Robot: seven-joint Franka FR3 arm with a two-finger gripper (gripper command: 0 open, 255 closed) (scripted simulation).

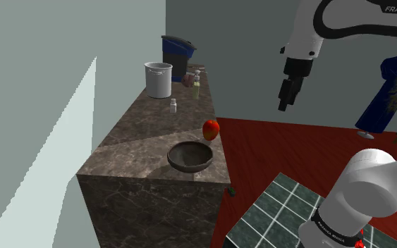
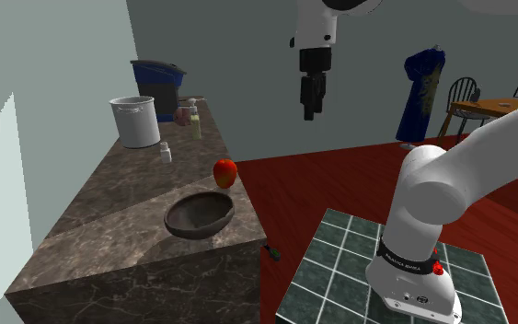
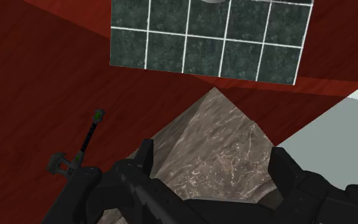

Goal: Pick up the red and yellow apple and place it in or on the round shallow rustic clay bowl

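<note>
A dark marble counter [image 1: 140,141] stands on a red floor [image 1: 281,148] beside pale grey walls [image 1: 27,70].

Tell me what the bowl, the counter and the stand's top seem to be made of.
Bowl: dull, mottled grey-brown, rough-looking; likely fired clay, possibly stone.
Counter: brown with pale veins and a faint sheen; looks like polished marble, perhaps an imitation.
Stand's top: dark green squares parted by white lines; apparently glazed tiles with grout.
</note>
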